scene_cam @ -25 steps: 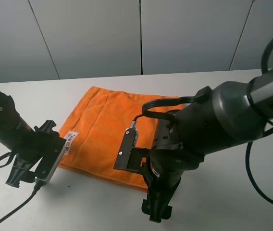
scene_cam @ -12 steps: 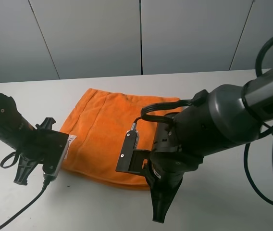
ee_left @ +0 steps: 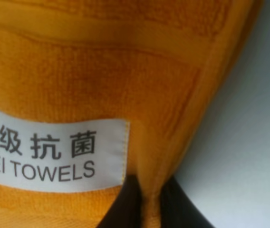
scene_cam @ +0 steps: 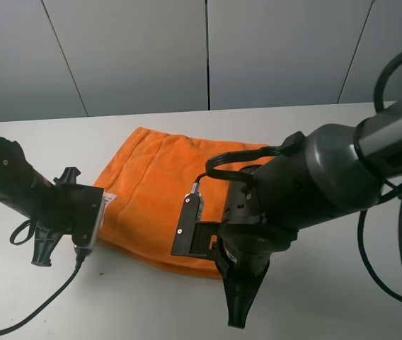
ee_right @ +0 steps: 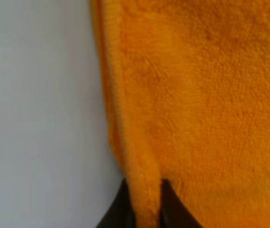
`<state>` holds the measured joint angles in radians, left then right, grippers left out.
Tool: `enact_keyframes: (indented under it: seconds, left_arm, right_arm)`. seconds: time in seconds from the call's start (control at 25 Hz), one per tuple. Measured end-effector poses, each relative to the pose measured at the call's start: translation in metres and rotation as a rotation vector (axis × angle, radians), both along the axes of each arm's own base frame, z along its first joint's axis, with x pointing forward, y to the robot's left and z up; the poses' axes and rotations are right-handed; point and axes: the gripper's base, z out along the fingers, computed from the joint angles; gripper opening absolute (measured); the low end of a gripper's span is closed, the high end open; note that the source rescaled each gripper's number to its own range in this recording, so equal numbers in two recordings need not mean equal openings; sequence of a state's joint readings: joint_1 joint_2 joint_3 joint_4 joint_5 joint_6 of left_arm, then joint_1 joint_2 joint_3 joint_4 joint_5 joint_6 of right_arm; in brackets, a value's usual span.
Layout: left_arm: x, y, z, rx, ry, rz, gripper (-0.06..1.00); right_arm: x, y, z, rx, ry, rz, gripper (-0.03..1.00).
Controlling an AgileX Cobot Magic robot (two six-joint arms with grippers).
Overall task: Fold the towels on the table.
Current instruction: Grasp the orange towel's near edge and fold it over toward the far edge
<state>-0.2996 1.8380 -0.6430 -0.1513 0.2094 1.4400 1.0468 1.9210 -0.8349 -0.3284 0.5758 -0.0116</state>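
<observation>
The orange towel (scene_cam: 160, 177) lies on the white table (scene_cam: 144, 301), its front edge lifted a little. My left gripper (scene_cam: 95, 214) is shut on the towel's front left corner, beside the white label (scene_cam: 107, 200). In the left wrist view the hem runs between the dark fingers (ee_left: 125, 206), with the label (ee_left: 44, 154) close by. My right gripper (scene_cam: 215, 263) is shut on the front edge further right. In the right wrist view the hem of the towel (ee_right: 197, 95) is pinched between the fingers (ee_right: 173, 209).
Grey wall panels (scene_cam: 208, 57) stand behind the table's far edge. A black cable (scene_cam: 24, 315) trails over the table at the left, and more cables (scene_cam: 399, 269) hang at the right. Bare table shows in the wrist views (ee_left: 249, 118) (ee_right: 30, 95).
My left gripper has moved a little towards the back with the towel's corner, drawing the label end inward. My right gripper has closed on the front edge.
</observation>
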Motion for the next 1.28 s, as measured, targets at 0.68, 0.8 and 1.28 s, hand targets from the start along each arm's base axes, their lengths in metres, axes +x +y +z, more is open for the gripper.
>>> enact_keyframes:
  seconds: [0.68, 0.8, 1.28]
  left_arm:
    - [-0.013, 0.000, 0.080, -0.185, -0.166, 0.200, 0.00]
    - [-0.021, 0.000, 0.084, -0.188, -0.113, 0.222, 0.00]
    - [-0.017, 0.004, 0.103, -0.236, -0.250, 0.324, 0.00]
  right_arm:
    - [0.022, -0.012, 0.067, -0.084, -0.286, 0.057, 0.00]
    - [0.025, -0.015, 0.075, -0.115, -0.332, 0.068, 0.00]
    - [0.073, -0.024, 0.106, -0.036, -0.446, -0.018, 0.00]
